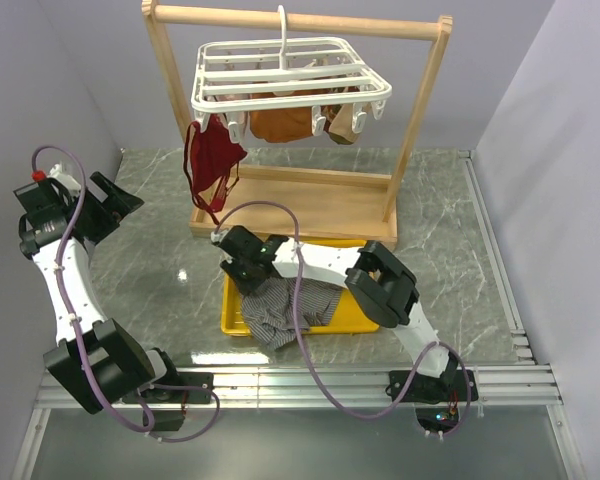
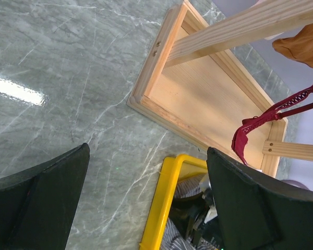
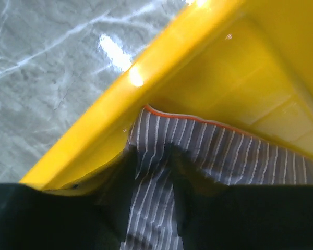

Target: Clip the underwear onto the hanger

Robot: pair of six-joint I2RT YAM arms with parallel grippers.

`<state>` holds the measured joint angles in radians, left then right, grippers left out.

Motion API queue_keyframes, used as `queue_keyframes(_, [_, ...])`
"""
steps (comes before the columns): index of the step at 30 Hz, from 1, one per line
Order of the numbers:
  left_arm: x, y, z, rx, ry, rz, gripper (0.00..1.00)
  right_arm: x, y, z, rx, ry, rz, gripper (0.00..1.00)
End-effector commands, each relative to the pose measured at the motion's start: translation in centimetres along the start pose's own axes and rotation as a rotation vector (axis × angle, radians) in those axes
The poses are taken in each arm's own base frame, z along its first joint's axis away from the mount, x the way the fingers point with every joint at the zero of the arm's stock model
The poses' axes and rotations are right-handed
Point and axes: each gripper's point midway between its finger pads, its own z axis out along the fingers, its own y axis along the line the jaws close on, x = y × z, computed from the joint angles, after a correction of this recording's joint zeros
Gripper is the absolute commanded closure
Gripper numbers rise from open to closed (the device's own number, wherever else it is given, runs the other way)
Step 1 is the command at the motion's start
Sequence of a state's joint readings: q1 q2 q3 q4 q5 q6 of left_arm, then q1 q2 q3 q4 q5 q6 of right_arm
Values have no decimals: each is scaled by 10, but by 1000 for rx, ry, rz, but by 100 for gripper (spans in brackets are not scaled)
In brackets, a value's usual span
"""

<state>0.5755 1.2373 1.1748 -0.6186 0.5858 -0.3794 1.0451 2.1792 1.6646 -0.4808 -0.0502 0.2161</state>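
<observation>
The underwear, grey with fine stripes, lies bunched in the yellow tray and spills over its near edge. My right gripper is down in the tray's left end. In the right wrist view a fold of the underwear lies between the closing dark fingers of the right gripper, close to the tray wall. The white grid hanger hangs from the wooden stand. My left gripper hovers wide open at the left, holding nothing; it looks down on the tray corner.
Dark red underwear and orange-brown garments hang clipped to the hanger. The stand's wooden base lies just behind the tray. Grey walls close in on both sides of the marble table.
</observation>
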Motion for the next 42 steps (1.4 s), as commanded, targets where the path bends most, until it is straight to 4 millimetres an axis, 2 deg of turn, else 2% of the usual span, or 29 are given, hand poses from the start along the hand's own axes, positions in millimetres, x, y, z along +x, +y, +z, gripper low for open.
queue_keyframes(1, [-10, -9, -7, 29, -18, 13, 1, 1, -2, 1, 28, 47, 2, 75])
queue_keyframes(4, [-13, -11, -10, 37, -22, 21, 1, -10, 0, -9, 5, 37, -14, 100])
queue_keyframes(7, [-17, -15, -16, 51, -36, 34, 1, -36, 16, -47, -80, -43, -40, 100])
queue_keyframes(8, [-18, -16, -16, 58, -36, 36, 1, -52, 23, -75, -111, -107, -58, 100])
queue_keyframes(10, [-18, -20, -18, 84, -35, 40, 1, -63, 37, -103, -182, -159, -82, 100])
queue_keyframes(11, [-18, -22, -19, 91, -36, 42, 1, -73, 41, -131, -203, -217, -104, 100])
queue_keyframes(13, [-18, -26, -20, 116, -37, 48, 1, -82, 49, -157, -250, -279, -134, 100])
queue_keyframes(14, [-18, -27, -19, 124, -36, 49, 1, -83, 57, -182, -305, -317, -153, 100])
queue_keyframes(16, [-17, -31, -22, 138, -41, 62, 1, -86, 63, -206, -372, -360, -159, 100])
queue_keyframes(17, [-18, -30, -22, 135, -50, 67, 1, -80, 68, -225, -426, -379, -163, 100])
queue_keyframes(19, [-20, -33, -28, 129, -77, 89, 1, -76, 62, -241, -458, -407, -158, 100])
queue_keyframes(20, [-22, -34, -30, 133, -92, 104, 1, -66, 47, -246, -455, -407, -136, 100])
queue_keyframes(22, [-22, -38, -35, 145, -113, 137, 1, -53, 26, -245, -446, -399, -105, 100])
queue_keyframes(23, [-20, -41, -36, 159, -115, 151, 1, -38, -2, -236, -411, -374, -48, 100])
queue_keyframes(25, [-15, -43, -37, 186, -118, 197, 1, -18, -23, -226, -422, -330, -6, 100])
queue_keyframes(26, [-11, -46, -38, 216, -107, 215, 1, 1, -37, -208, -404, -281, 5, 100])
queue_keyframes(27, [-7, -47, -38, 233, -98, 231, 1, 10, -59, -199, -372, -262, 41, 100])
queue_keyframes(28, [0, -46, -38, 250, -86, 272, 1, 18, -68, -191, -368, -240, 56, 100])
queue_keyframes(29, [6, -48, -38, 272, -76, 296, 1, 33, -78, -172, -359, -181, 79, 100])
queue_keyframes(31, [22, -49, -40, 321, -52, 370, 1, 41, -93, -155, -344, -155, 76, 100])
queue_keyframes(32, [28, -50, -41, 339, -40, 398, 2, 48, -100, -140, -337, -118, 94, 100])
queue_keyframes(35, [63, -49, -50, 415, 33, 579, 7, 47, -114, -117, -315, -98, 115, 100])
queue_keyframes(36, [72, -47, -54, 448, 22, 746, 10, 46, -118, -113, -305, -96, 126, 100])
queue_keyframes(37, [85, -40, -54, 455, 47, 795, 12, 43, -127, -110, -290, -107, 149, 100])
queue_keyframes(38, [106, -34, -58, 464, 104, 802, 13, 39, -134, -106, -274, -111, 160, 100])
queue_keyframes(39, [131, -25, -64, 488, 148, 897, 14, 35, -143, -104, -256, -123, 178, 100])
queue_keyframes(40, [132, -21, -62, 503, 125, 1008, 15, 34, -146, -103, -238, -128, 177, 100])
queue_keyframes(41, [156, -17, -71, 541, 186, 1025, 16, 30, -156, -105, -215, -144, 184, 100])
queue_keyframes(42, [166, -14, -75, 590, 168, 1210, 17, 28, -162, -106, -195, -152, 187, 100])
